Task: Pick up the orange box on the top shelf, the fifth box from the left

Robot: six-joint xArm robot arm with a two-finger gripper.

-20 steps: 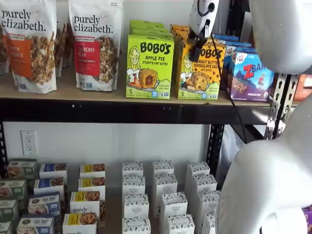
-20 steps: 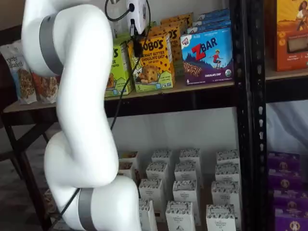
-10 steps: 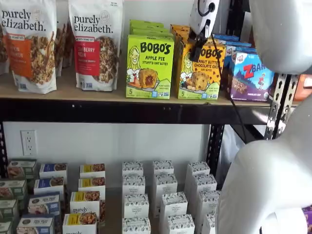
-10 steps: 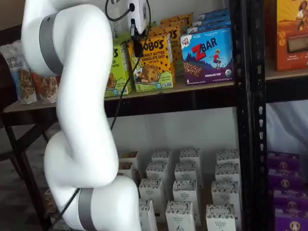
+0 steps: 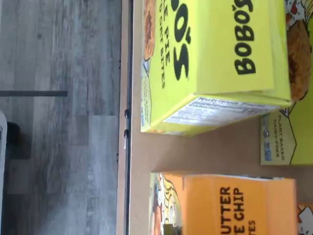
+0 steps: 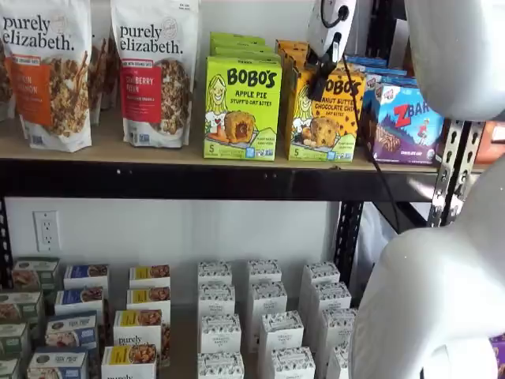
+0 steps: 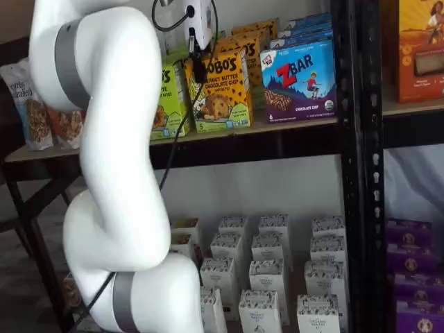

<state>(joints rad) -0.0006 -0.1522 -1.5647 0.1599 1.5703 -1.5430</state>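
The orange box [image 6: 325, 118] stands upright on the top shelf [image 6: 197, 180] between a lime-green Bobo's carton [image 6: 241, 106] and a blue ZBar carton [image 6: 404, 122]. It shows in both shelf views [image 7: 223, 94]. My gripper [image 6: 319, 79] hangs in front of the orange box's upper left part, white body above, black fingers against the box front. It also shows in a shelf view [image 7: 198, 69]. No gap between the fingers shows, and I cannot tell whether they hold the box. The wrist view shows the orange box's top [image 5: 234, 205] and the shelf board [image 5: 195, 152].
Two Purely Elizabeth bags [image 6: 154, 71] stand left of the lime-green carton [image 5: 210, 49]. More orange cartons stand behind the front one. A black upright [image 7: 357, 166] stands right of the ZBar carton [image 7: 300, 80]. Several small white boxes [image 6: 264, 324] fill the lower level. My white arm [image 7: 114, 173] fills the foreground.
The arm has shifted very slightly; the gripper stays at the front of the orange box and the boxes have not visibly moved.
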